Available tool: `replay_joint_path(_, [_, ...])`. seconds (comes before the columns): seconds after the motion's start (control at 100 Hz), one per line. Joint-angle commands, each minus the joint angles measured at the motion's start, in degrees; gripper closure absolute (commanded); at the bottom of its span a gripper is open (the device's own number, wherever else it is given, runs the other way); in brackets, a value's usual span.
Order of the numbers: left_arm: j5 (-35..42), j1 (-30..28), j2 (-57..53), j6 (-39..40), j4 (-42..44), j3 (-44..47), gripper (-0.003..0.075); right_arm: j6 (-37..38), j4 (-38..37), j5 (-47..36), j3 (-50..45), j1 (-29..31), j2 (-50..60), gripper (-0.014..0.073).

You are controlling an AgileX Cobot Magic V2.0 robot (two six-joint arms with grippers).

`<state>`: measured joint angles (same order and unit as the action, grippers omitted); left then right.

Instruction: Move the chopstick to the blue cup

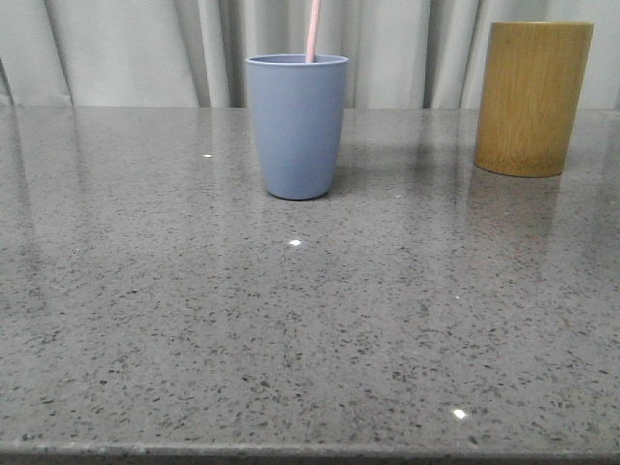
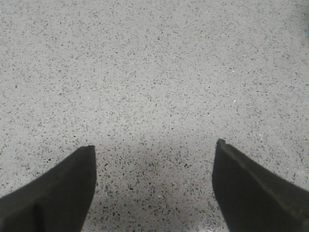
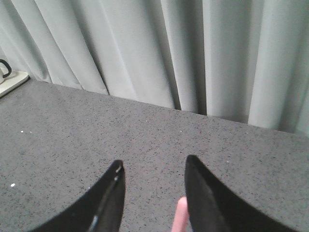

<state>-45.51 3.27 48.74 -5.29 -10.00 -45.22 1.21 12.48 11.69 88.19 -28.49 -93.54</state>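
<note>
1. The right claw [image 3: 152,193] is standing with its two dark fingers parted to a moderate gap, and the pink tip of the chopstick [image 3: 181,215] is showing just inside one finger; whether that finger is touching it, I cannot tell.
2. The left claw [image 2: 154,186] is hanging spread wide over bare speckled grey worktop [image 2: 154,72], gripping nothing.
3. In the front view the chopstick [image 1: 313,31] is rising from the mouth of the blue cup [image 1: 296,126], its upper end running out of the frame at 12 o'clock; its lower part is hidden by the cup wall.
4. The blue cup is standing upright toward the back of the worktop [image 1: 291,320], with the tan bamboo cylinder [image 1: 531,97] well apart at its 3 o'clock and pale curtains [image 1: 145,48] behind both.
5. Judging from this, the placing seems all but done, and the step in hand is letting go cleanly.
6. Doing it well means widening the right claw fully before any travel, so that neither finger is dragging the stick.
7. Lifting straight up is safer than sweeping sideways, since a sideways pull on a tall stick could tip the light cup.
8. The left claw is looking well placed where it is, away from the cup.
</note>
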Motion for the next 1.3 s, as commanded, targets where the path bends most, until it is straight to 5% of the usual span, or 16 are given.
replay_joint_path(0.0, [3.5,0.0,-0.3,0.1,-1.0,-1.5,0.0227,-1.2,-0.5,-2.9,1.7,1.7,4.8,0.0270])
replay_joint_path(0.34, [3.5,0.0,-0.3,0.1,-1.0,-1.5,0.0227,-2.1,-8.4,12.1,-1.6,8.8,13.5,0.0270])
replay_joint_path(0.73, [3.5,0.0,-0.3,0.1,-1.0,-1.5,0.0227,-2.1,-8.9,12.6,-25.5,16.7,33.7,0.0270])
replay_joint_path(1.29, [3.5,0.0,-0.3,0.1,-1.0,-1.5,0.0227,-0.8,-8.9,14.7,-51.7,17.0,59.2,0.0274])
